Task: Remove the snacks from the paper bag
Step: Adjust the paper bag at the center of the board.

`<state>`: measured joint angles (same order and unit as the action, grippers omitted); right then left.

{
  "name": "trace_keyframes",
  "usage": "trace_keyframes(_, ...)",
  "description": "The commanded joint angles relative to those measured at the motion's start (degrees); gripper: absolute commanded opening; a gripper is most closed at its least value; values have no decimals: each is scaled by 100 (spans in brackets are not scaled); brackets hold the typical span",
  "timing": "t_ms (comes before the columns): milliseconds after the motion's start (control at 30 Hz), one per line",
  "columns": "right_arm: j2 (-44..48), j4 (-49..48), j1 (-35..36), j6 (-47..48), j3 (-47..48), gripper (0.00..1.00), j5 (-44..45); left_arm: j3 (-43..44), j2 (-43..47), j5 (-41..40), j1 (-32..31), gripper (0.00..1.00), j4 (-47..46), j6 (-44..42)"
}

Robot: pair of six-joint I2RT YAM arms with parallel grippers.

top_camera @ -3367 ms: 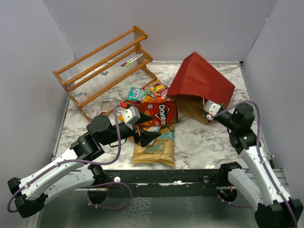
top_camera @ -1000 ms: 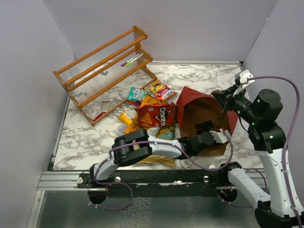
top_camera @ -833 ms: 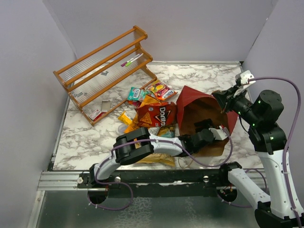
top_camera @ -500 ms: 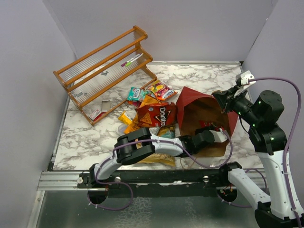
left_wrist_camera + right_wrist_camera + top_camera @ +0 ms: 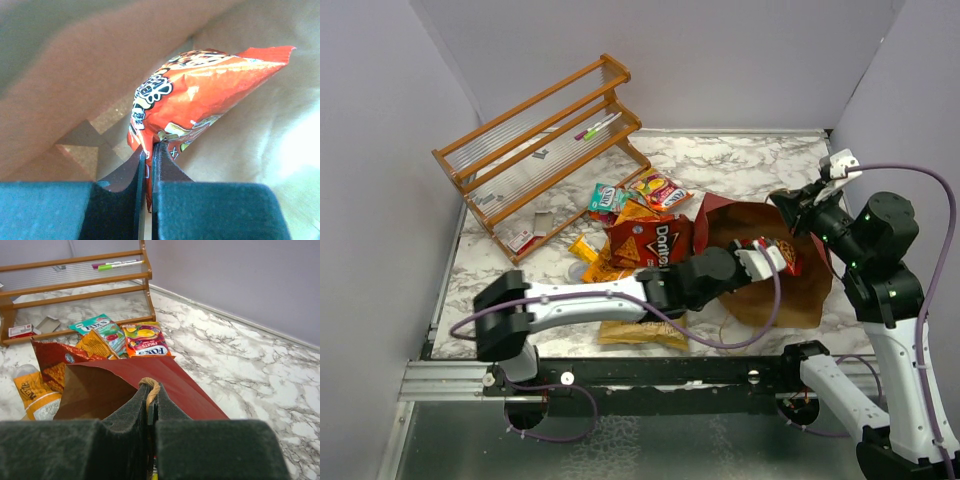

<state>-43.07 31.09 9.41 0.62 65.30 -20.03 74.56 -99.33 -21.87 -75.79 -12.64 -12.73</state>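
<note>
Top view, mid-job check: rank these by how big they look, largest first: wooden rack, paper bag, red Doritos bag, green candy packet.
Largest to smallest:
1. wooden rack
2. paper bag
3. red Doritos bag
4. green candy packet

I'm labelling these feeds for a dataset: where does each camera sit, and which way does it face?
Top external: above and behind the bases, looking down at the table; both arms show, left gripper in the paper bag.
Left wrist: inside the bag, looking along its fingers, shut on a red snack packet.
Right wrist: at the bag's rim, facing the wooden rack; right gripper shut on the bag's handle.
Shared: top and right wrist both show rack and bag.
</note>
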Motion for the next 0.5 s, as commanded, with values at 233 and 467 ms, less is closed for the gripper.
trace_keyframes(233,-21,-262,-1,-728,-467,2,543,-1230,3515,641,-34,0,855,521)
trace_keyframes(467,-52,-308,-1,-2213,-170,2,2019,-2545,4608,-2135,220,0,1338,1109)
